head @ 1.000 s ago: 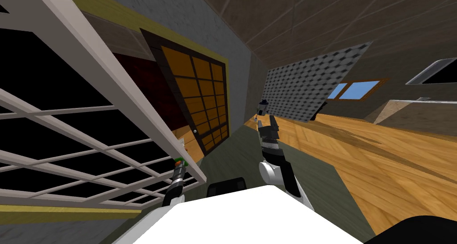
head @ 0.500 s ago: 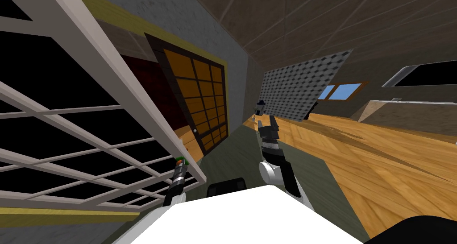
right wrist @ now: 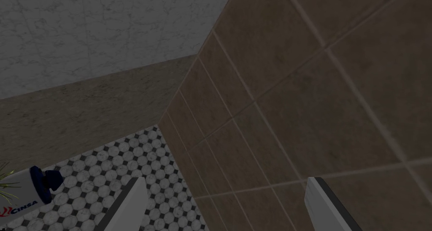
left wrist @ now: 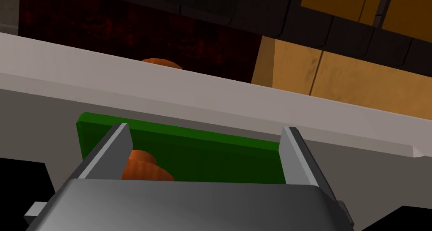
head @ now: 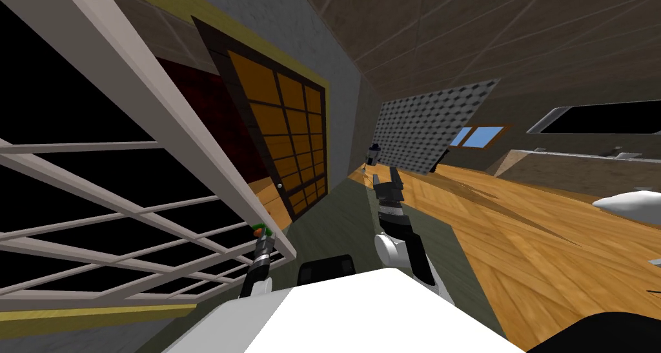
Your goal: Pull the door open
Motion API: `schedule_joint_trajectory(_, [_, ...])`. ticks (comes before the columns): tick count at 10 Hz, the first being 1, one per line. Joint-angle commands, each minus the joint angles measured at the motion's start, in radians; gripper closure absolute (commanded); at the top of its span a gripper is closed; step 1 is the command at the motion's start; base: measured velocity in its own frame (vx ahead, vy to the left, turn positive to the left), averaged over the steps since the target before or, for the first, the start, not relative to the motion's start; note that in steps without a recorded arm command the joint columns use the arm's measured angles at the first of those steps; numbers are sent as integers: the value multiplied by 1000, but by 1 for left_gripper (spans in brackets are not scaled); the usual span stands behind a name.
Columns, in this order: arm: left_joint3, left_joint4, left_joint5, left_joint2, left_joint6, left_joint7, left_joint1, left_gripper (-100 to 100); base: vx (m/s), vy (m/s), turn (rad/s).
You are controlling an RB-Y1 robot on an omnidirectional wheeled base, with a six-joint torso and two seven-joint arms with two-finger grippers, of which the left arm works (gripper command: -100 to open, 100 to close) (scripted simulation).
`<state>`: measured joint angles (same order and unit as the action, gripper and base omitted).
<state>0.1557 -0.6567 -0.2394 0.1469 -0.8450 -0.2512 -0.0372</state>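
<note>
Head view: the white lattice door (head: 206,155) spans the frame's left, seemingly ajar, with our left gripper (head: 260,231) at its edge.

Left wrist view: jaws wide astride the orange handle (left wrist: 145,171) on its green plate (left wrist: 190,150), unclamped; we judge pulling is unfinished.

Right wrist view: the right gripper (right wrist: 225,186) has jaws wide, empty.

Our left arm (head: 257,273) reaches forward on the near left, and our left gripper (left wrist: 206,130) holds its fingers wide apart. Our right arm (head: 401,238) stretches farther ahead, the right gripper (right wrist: 225,180) with fingers spread too.
</note>
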Motion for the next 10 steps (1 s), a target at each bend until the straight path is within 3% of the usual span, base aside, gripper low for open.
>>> schedule_joint_trajectory(1, [19, -11, -10, 16, -4, -50, 5, -100, -65, 22, -55])
schedule_joint_trajectory(10, [30, 3, -22, 1, -3, -265, 36, -100, -65, 22, -51])
